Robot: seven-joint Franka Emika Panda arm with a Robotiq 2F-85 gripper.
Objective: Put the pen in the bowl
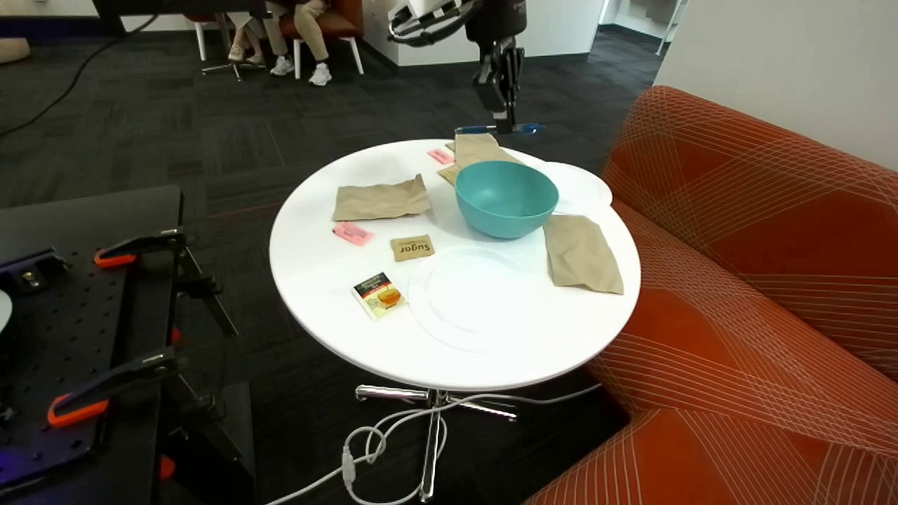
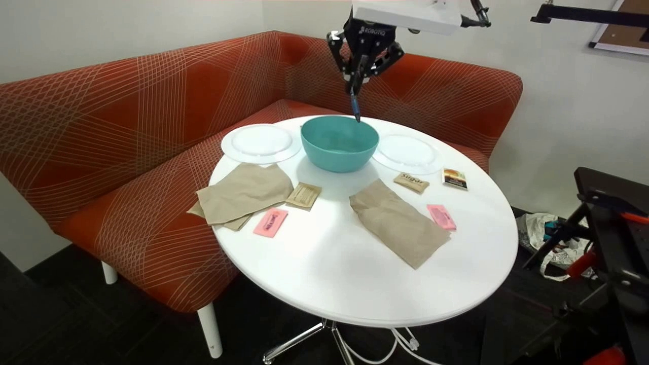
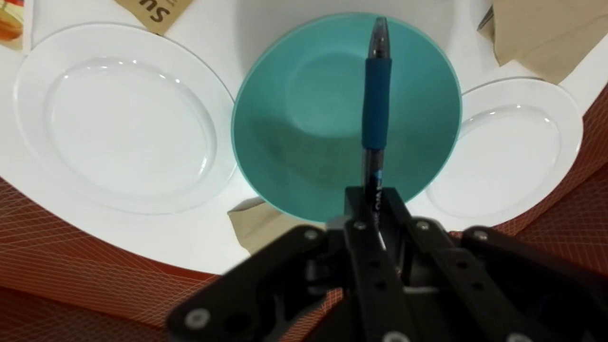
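The tool [image 3: 374,205] pinches the pen [image 3: 376,104] between its fingertips, holding it by the dark barrel, with the blue grip and clear tip projecting ahead. In an exterior view the pen juts out to both sides of the tool, close to level, held up higher than the tabletop [image 1: 316,273]. The pen is outside the bowl [image 3: 304,104], which stands lower than the tool; in the wrist view its teal opening spreads beyond the fingertips, behind the pen, and the pen's tip shows near the rim farthest from the tool.

In that view, a white plate [image 3: 128,137] sits to the left of the tool and a second white plate [image 3: 508,156] to its right, each just beside the bowl. A tan napkin [image 3: 263,223] lies below, partly hidden by the tool. Well away from it, at upper left, is a sugar packet [image 3: 154,12], cut off by the edge, and at upper right another tan napkin [image 3: 546,33].

In an exterior view, lower than the tool and to its left, lie a brown packet [image 2: 303,195] and a pink packet [image 2: 271,222]; to its lower right are a third tan napkin [image 2: 398,223], another pink packet [image 2: 442,217] and a packet with a printed picture [image 2: 455,179]. A red couch [image 2: 446,91] stands behind the tool
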